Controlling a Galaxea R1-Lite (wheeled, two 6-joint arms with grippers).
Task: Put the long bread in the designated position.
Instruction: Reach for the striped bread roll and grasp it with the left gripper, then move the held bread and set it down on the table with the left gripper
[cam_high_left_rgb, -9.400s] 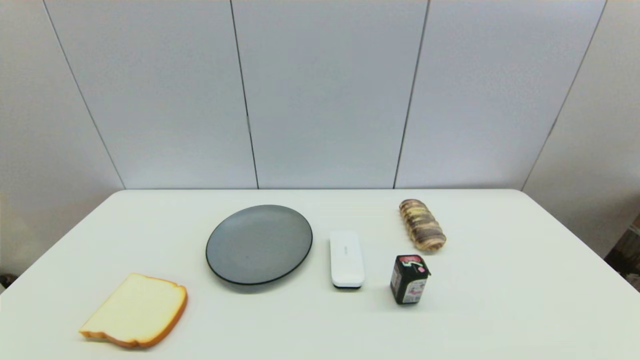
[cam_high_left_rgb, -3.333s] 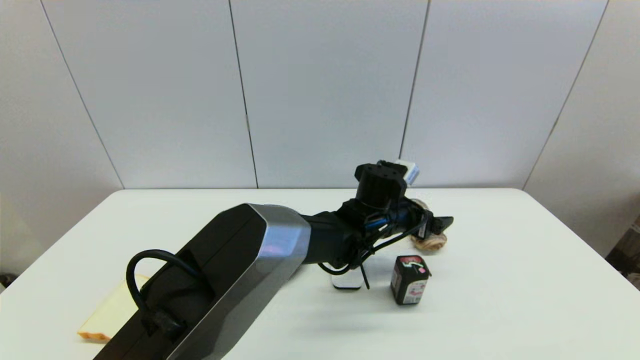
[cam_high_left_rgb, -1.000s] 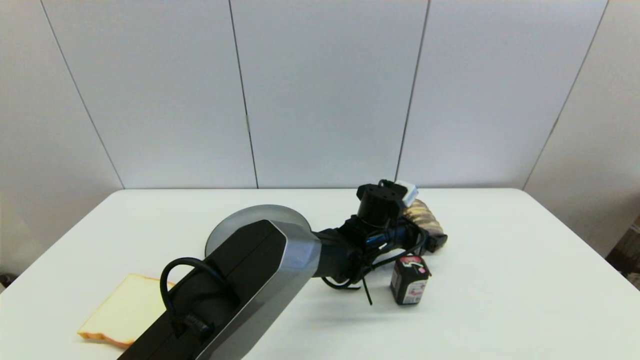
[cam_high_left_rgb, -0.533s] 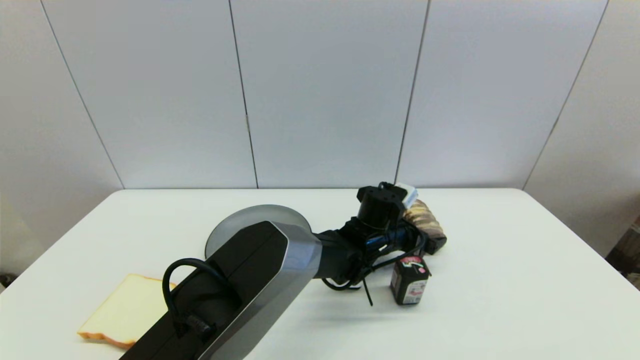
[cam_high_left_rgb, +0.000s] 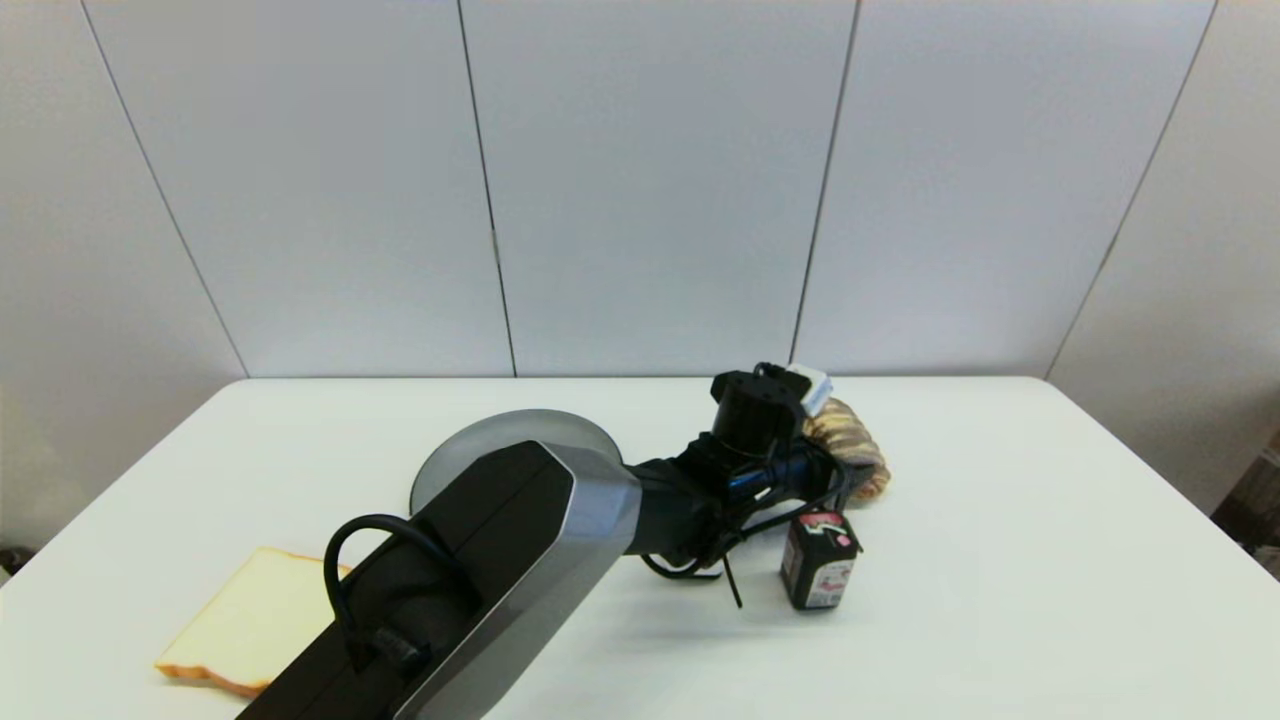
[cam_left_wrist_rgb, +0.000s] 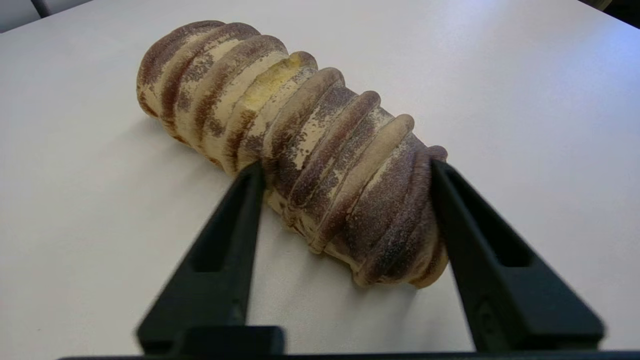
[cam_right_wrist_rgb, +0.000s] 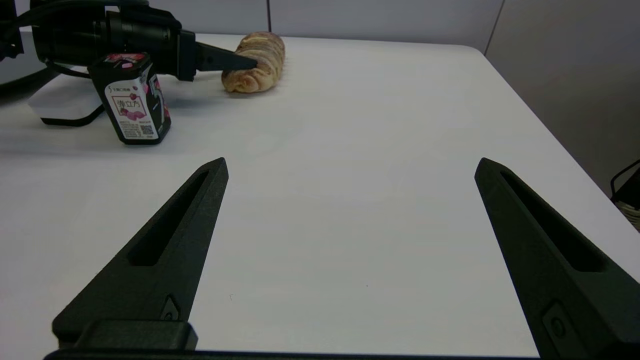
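The left arm is stretched across the white table toward its far right part, where the long bread lies. The left gripper is closing around the near end of the loaf, one black finger on each side, while the loaf appears to rest on the tabletop. A small dark carton stands just in front of the bread. A grey plate and a toast slice are partly hidden by the arm. The right gripper is held low over bare table, well apart from the bread, its fingers spread wide with nothing between them.
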